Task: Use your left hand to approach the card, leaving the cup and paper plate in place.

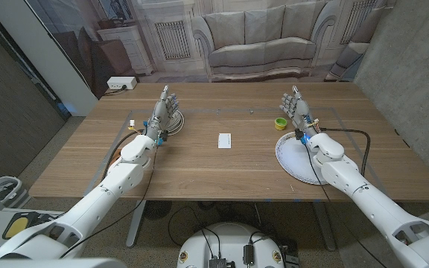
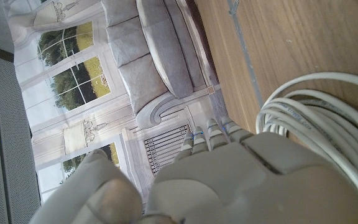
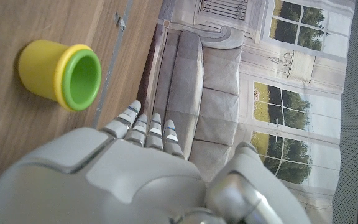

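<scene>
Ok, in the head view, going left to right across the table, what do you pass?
Left hand over a coil of white cable → card → cup → right hand → paper plate.

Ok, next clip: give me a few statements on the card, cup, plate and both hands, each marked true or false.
1. The card lies on the table between the two arms, touched by neither hand. True.
2. The left hand holds the card. False: it holds nothing, its fingers are extended, and it is beside a coil of white cable.
3. The cup stands next to the paper plate. True.
4. The cup is red. False: it is yellow outside, green inside.
5. The right hand grips the cup. False: it is near the cup, holding nothing.
</scene>
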Controlling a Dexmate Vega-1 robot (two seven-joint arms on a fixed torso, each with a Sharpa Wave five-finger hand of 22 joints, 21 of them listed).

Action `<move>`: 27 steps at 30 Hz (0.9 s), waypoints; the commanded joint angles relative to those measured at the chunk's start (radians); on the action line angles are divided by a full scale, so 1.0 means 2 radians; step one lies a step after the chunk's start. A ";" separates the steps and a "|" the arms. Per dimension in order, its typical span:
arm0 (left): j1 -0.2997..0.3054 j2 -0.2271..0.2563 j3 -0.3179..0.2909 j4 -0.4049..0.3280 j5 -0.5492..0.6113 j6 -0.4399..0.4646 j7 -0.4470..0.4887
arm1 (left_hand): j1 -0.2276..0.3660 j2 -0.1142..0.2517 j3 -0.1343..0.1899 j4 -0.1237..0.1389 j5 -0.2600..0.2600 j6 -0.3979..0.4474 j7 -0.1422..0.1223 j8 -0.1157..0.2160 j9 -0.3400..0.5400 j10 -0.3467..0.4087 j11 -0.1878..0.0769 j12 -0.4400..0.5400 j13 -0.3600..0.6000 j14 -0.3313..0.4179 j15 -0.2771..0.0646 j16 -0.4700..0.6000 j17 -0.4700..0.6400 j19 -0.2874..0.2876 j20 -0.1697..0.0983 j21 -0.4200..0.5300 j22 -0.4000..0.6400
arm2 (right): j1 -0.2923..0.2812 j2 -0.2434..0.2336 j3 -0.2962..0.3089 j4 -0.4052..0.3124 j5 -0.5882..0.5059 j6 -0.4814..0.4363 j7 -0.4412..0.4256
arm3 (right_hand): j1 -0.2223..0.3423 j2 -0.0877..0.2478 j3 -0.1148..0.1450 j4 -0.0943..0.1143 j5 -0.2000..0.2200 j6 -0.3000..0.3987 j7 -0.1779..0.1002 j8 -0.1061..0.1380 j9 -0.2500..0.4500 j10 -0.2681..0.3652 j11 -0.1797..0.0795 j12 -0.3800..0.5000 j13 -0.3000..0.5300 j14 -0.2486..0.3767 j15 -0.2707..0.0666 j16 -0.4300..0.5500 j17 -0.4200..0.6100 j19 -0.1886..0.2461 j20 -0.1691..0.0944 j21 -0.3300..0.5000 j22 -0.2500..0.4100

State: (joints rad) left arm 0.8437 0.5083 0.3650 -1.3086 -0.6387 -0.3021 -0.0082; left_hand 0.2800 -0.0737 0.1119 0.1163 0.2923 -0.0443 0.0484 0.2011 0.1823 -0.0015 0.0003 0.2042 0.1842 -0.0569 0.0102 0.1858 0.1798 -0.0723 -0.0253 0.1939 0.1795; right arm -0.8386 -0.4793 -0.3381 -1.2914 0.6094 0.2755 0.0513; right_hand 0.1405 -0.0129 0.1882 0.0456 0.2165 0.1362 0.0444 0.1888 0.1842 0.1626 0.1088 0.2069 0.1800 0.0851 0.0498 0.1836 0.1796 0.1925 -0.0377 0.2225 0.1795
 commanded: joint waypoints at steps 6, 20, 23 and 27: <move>0.005 0.002 -0.003 -0.009 0.008 0.001 0.009 | 0.004 0.000 -0.001 0.003 0.004 0.001 0.003 0.003 0.001 0.000 0.001 0.003 0.002 -0.002 -0.001 0.004 0.002 -0.001 -0.006 0.003 0.001 | -0.024 0.056 0.076 -0.013 -0.063 -0.029 0.035 | 0.004 0.001 0.003 -0.001 0.002 0.003 0.000 0.003 0.002 0.002 0.002 0.001 0.002 0.004 0.001 0.002 0.001 0.004 0.000 0.002 0.002; 0.023 0.025 -0.012 -0.044 0.012 0.007 0.014 | 0.011 0.007 0.000 0.000 0.007 0.013 0.000 0.005 0.001 0.012 0.000 0.006 0.002 0.008 -0.005 0.006 0.002 0.002 -0.004 0.004 0.001 | -0.036 0.079 0.101 -0.027 -0.092 -0.029 0.053 | 0.004 0.002 0.002 -0.002 0.001 0.005 0.002 0.004 0.002 0.004 0.003 0.002 0.002 0.005 0.000 0.002 0.001 0.005 -0.001 0.001 0.002; 0.024 0.026 -0.012 -0.049 0.016 0.001 0.015 | 0.012 0.008 0.001 0.000 0.008 0.016 0.000 0.006 0.001 0.013 -0.002 0.006 0.002 0.010 -0.004 0.006 0.002 0.003 -0.004 0.004 0.001 | -0.039 0.081 0.104 -0.031 -0.096 -0.025 0.056 | 0.004 0.002 0.002 -0.002 0.001 0.005 0.002 0.004 0.002 0.004 0.004 0.002 0.002 0.005 0.000 0.002 0.001 0.005 0.000 0.001 0.002; 0.019 0.023 -0.009 -0.049 0.021 -0.008 0.011 | 0.014 0.010 0.001 -0.001 0.008 0.018 0.000 0.006 0.001 0.017 -0.001 0.007 0.002 0.012 -0.005 0.006 0.002 0.003 -0.003 0.004 0.001 | -0.045 0.082 0.110 -0.040 -0.097 -0.027 0.056 | 0.004 0.002 0.002 -0.002 0.001 0.005 0.002 0.003 0.002 0.004 0.003 0.002 0.002 0.005 0.000 0.002 0.001 0.006 0.000 0.001 0.002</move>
State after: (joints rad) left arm 0.8790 0.5468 0.3474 -1.3803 -0.6219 -0.2876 0.0109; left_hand 0.2970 -0.0566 0.1118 0.1162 0.3034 -0.0151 0.0448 0.2088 0.1841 0.0211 -0.0036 0.2119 0.1839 -0.0397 -0.0014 0.1935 0.1798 -0.0686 -0.0288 0.1939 0.1794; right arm -0.9037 -0.3421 -0.1573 -1.3402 0.4436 0.2149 0.1459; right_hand 0.1435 -0.0098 0.1881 0.0455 0.2164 0.1414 0.0500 0.1887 0.1840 0.1679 0.1142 0.2068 0.1799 0.0850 0.0498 0.1836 0.1793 0.1955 -0.0408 0.2224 0.1793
